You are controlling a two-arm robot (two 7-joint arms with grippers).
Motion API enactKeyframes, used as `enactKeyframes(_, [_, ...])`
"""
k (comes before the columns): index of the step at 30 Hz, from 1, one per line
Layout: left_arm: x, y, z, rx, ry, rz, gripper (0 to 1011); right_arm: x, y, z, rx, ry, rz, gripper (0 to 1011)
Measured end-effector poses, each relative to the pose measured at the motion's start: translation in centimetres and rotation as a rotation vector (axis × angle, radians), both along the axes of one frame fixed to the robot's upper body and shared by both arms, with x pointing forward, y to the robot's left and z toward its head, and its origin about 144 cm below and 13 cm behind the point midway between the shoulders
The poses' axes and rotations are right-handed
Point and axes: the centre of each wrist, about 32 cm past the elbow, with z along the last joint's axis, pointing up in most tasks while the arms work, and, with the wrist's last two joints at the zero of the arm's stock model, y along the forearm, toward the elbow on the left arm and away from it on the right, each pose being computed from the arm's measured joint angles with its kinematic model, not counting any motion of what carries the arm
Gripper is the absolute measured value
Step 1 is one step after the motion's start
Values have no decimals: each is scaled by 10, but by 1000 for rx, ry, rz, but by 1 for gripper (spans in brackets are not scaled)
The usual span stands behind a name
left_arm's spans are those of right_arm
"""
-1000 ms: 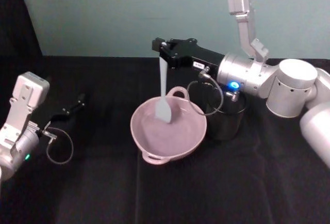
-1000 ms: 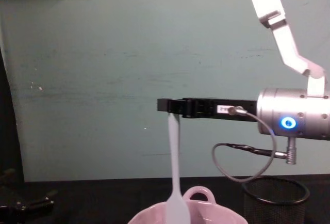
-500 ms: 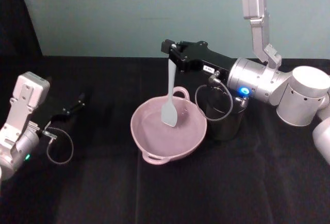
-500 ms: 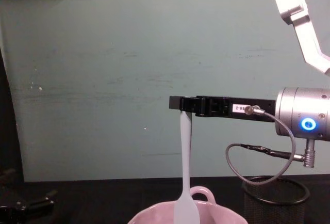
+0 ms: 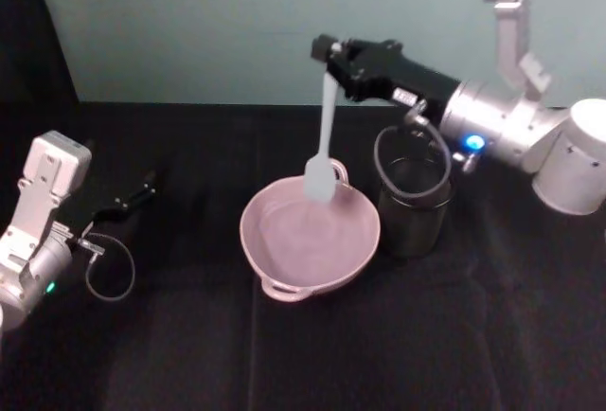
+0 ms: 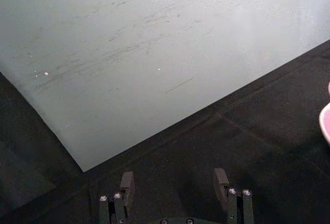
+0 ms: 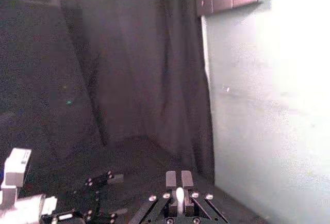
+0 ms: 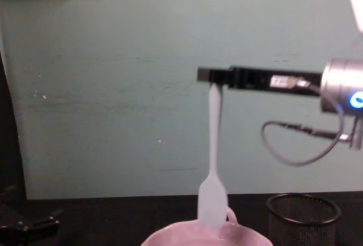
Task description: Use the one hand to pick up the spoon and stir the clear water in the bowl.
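In the head view the spoon point(image 5: 325, 136) is a long, slim white utensil hanging nearly upright. Its flat paddle head is lowest, over the far rim of the pink bowl point(image 5: 251, 236) beside the bowl's loop handle. The right tool point(image 5: 327, 51) reaches in from the right, its black fingers pinching the top of the spoon's handle. A black mesh cup point(image 5: 414, 207) stands just right of the bowl on the black table point(image 5: 398, 335). The left tool point(image 5: 142, 188) rests low at the left, well apart from the bowl.

In the left wrist view the left tool point(image 6: 174, 182) has its fingers spread with nothing between them, and a sliver of the bowl point(image 6: 326, 122) shows at the edge.

In the right wrist view the right tool point(image 7: 178, 180) has its fingers pressed together on the spoon's point(image 7: 178, 198) white handle.

In the chest view the spoon point(image 8: 214, 138) hangs straight down from the right tool point(image 8: 207, 76). The lower edge of its paddle is level with the bowl's point(image 8: 170, 237) rim, and whether it dips inside cannot be told.
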Motion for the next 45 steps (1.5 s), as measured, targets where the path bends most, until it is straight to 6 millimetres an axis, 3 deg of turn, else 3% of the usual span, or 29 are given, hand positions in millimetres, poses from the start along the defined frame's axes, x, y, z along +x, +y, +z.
enactKeyframes(9, [0, 0, 0, 0, 0, 0, 1011, -25, -31, 34, 10, -94, -83, 64])
enactKeyframes(20, [0, 0, 0, 0, 0, 0, 1011, -49, -61, 44, 5, -119, -168, 64])
enactKeyframes(36, [0, 0, 0, 0, 0, 0, 1011, -58, -78, 21, 9, -53, -227, 64])
enactKeyframes(45, [0, 0, 0, 0, 0, 0, 1011, -46, -87, -14, 71, 32, -243, 64])
